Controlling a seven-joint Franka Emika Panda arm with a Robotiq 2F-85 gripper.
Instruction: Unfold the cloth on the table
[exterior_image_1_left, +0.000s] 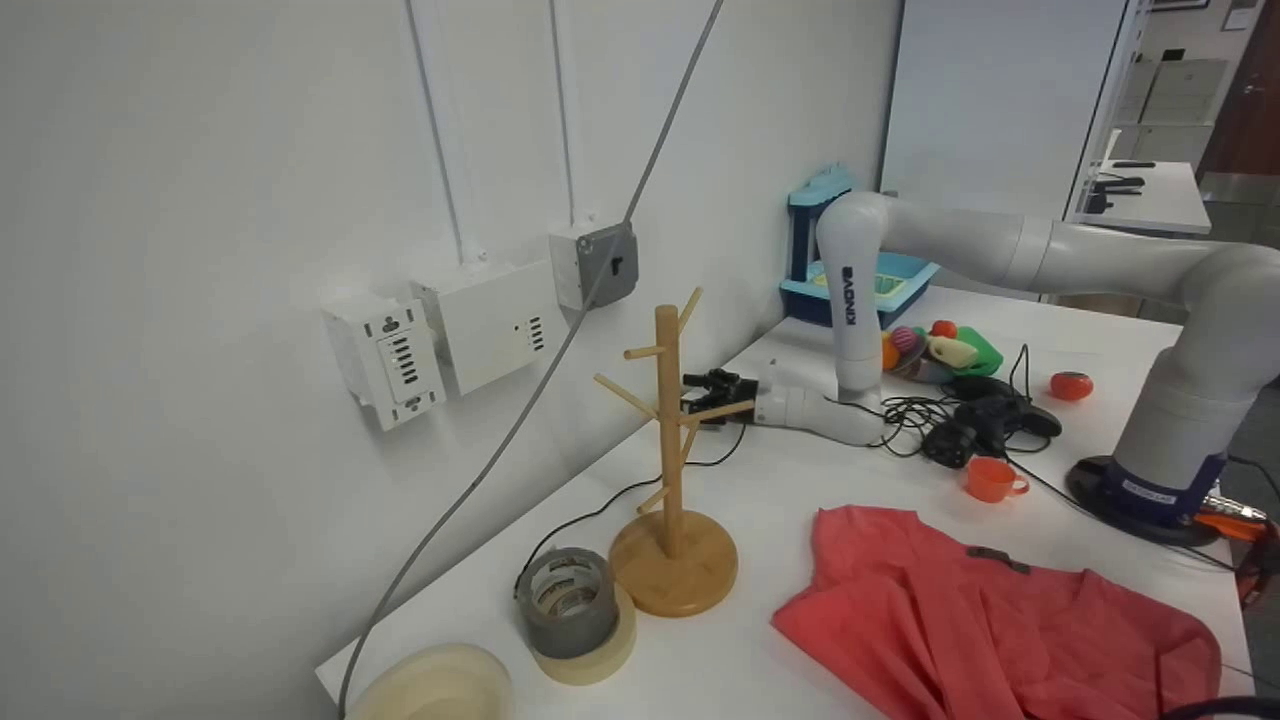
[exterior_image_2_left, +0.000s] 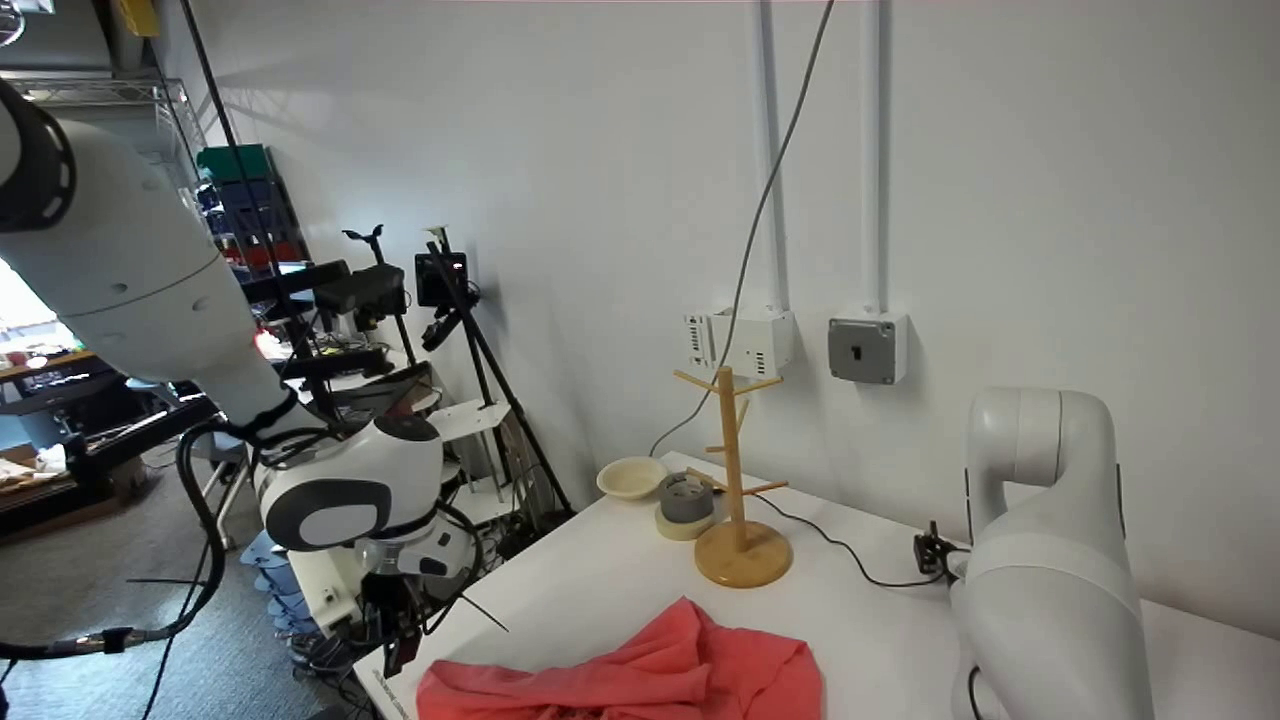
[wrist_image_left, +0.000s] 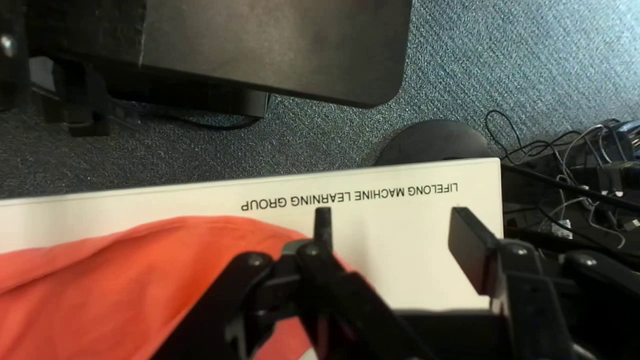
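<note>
While the claw (wrist_image_left: 392, 235) stands spread and empty in the wrist view, the cloth (wrist_image_left: 125, 285) lies just beside it on the table (wrist_image_left: 100, 215). Unfolding seems partway; likely next: pinch a folded edge. In an exterior view, the arm (exterior_image_2_left: 150, 280) rises above the claw. In an exterior view, an orange cup (exterior_image_1_left: 988, 481) shows but no discernible claw

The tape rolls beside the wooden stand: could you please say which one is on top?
The grey roll: it rests on the cream roll, which lies on the table.
</note>
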